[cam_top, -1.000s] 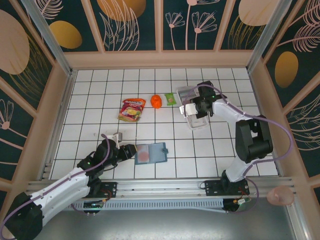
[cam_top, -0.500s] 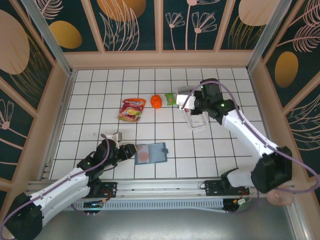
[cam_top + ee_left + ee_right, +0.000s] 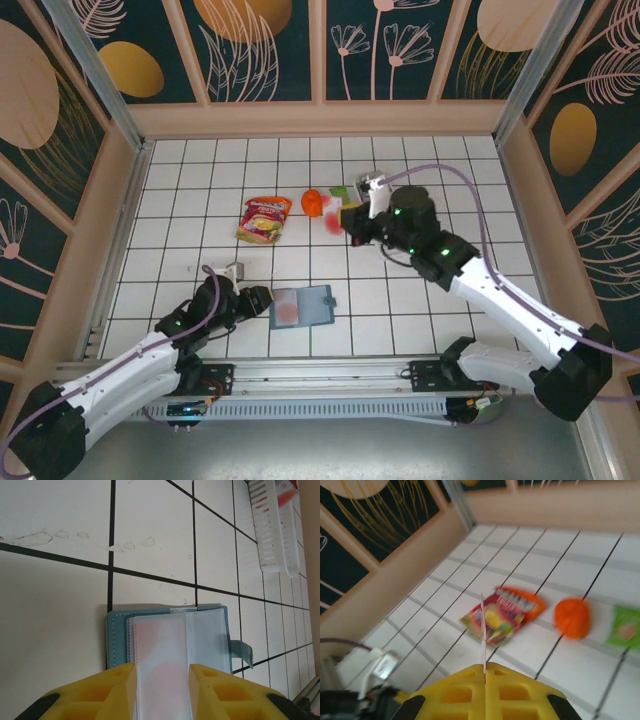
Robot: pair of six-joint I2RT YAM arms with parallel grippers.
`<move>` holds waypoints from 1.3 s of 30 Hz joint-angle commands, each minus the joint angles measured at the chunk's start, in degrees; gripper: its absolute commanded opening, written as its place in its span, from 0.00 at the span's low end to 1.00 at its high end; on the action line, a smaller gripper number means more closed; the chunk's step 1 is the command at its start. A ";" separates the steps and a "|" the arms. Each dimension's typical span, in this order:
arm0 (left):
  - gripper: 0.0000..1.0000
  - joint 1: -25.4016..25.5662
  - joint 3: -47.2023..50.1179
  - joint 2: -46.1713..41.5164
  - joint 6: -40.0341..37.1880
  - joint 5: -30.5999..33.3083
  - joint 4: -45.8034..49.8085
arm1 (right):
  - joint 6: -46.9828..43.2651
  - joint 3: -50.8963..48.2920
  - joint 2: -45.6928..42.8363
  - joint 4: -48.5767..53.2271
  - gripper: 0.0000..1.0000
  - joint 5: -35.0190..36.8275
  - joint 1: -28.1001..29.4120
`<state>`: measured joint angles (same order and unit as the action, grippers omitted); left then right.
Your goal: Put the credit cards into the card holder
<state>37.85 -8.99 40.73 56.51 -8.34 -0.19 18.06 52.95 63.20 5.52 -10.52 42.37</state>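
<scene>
The card holder (image 3: 302, 307) lies open on the white tiles (image 3: 190, 215) at the lower left-centre of the overhead view, with its clear sleeves (image 3: 170, 645) facing up. The left gripper (image 3: 260, 300) sits at its left edge. In the left wrist view its yellow fingers (image 3: 112, 687) stand partly apart over the sleeves, with no hold on anything that I can make out.

The right gripper (image 3: 350, 222) is in the upper middle of the overhead frame, near an orange object (image 3: 312, 202) and a green packet (image 3: 342, 193). Its jaws are pressed together on one credit card (image 3: 483, 625), held upright and edge-on — a thin pale line at the centre of the right wrist view, with a red snack packet (image 3: 502, 615) beyond it.
</scene>
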 commanded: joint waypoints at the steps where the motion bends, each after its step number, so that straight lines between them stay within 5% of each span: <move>1: 0.34 0.20 -1.00 0.87 1.78 0.03 -1.11 | 22.51 -6.15 1.67 -4.50 0.00 2.49 5.12; 6: 0.33 0.15 -0.65 2.22 3.26 -0.70 -3.66 | 33.65 -13.08 6.52 -14.56 0.00 3.66 12.03; 15: 0.23 0.17 -1.44 5.93 2.84 -2.80 -4.72 | 36.81 -11.90 19.69 -15.07 0.00 1.65 15.45; 39: 0.19 0.86 0.12 11.31 1.89 -6.86 -10.17 | 36.92 -13.67 21.03 -9.30 0.00 6.13 17.93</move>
<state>38.39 -9.06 51.92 58.81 -14.48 -8.01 54.59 39.44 83.55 -4.97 -6.26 59.55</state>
